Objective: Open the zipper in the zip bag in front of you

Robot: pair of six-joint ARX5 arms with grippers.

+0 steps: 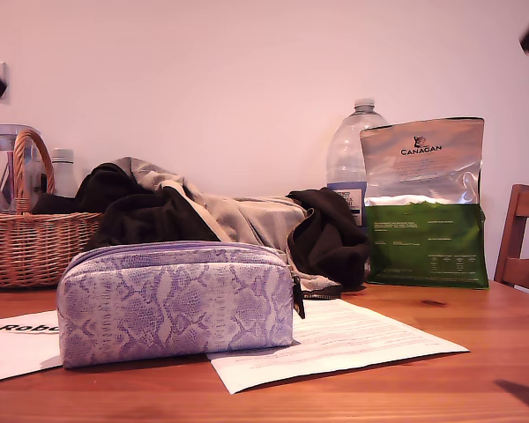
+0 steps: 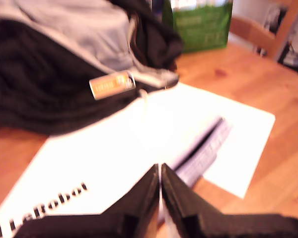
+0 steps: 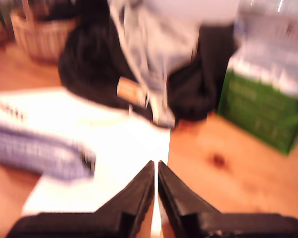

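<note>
The zip bag (image 1: 176,302) lies on its long side on the wooden table (image 1: 476,317), resting partly on the printed paper sheet (image 1: 353,339); all positions below are given relative to this bag. The zipper (image 1: 172,248) runs along the bag's top edge and appears fully closed; its dark pull tab (image 1: 297,296) hangs down at the bag's end on the exterior view's right. Behind the bag lies a heap of dark and grey clothing (image 1: 203,216); behind it toward the exterior view's left stands a wicker basket (image 1: 26,238); behind it toward the exterior view's right stand a clear water bottle (image 1: 357,150) and a silver-and-green foil bag (image 1: 426,203). My first gripper (image 2: 160,171) hangs above the paper with the bag (image 2: 203,153) just past its tips; its jaws are pressed together with nothing between them. My second gripper (image 3: 155,168) hangs over the paper's edge, well apart from the bag (image 3: 39,148); its jaws likewise meet on nothing. Both wrist views are blurred.
</note>
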